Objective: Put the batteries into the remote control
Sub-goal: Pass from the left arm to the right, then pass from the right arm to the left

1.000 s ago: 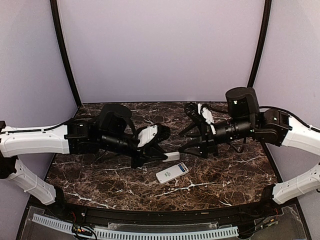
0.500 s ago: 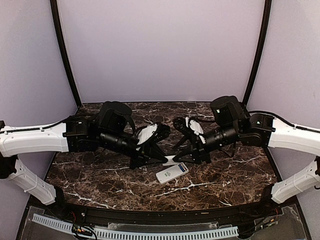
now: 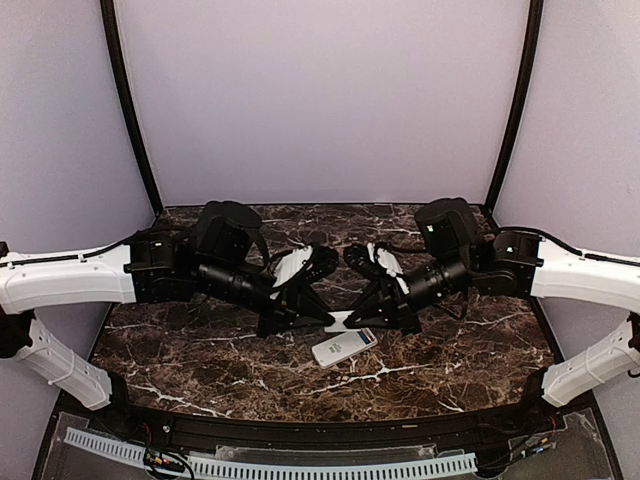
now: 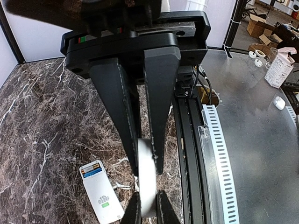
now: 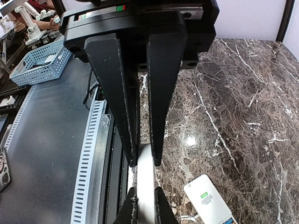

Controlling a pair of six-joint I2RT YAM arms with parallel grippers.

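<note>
Hard to read from above: thin white plate (image 3: 343,321) at desk centre, mostly covered by the black fingers meeting over it. Seen edge-on from both wrists, so only a narrow pale strip, broad face hidden, lower end masked by the opposite arm's fingertips.

Pinched from 9 o'clock by the left end effector (image 4: 146,171), flat tapered black fingers pressed together on the plate's edge. Pinched from 3 o'clock by the right end effector (image 5: 144,163), clamped likewise on the same plate. Opposing tips close along the strip, touching or not: cannot tell. Plate lifted off the desk (image 3: 200,350).

Lying flat at 6 o'clock of the plate, just beside it and apart from both end effectors: the remote control (image 3: 344,346). Small white rounded rectangle, smooth plastic, printed label mid-face, orange-and-blue patch at one end, too small to resolve.

Underneath, glossy dark brown marble-patterned desk with white veins. Along the 6 o'clock edge, white perforated strip (image 3: 270,466). Behind, plain lilac walls (image 3: 320,100) with black curved posts.
</note>
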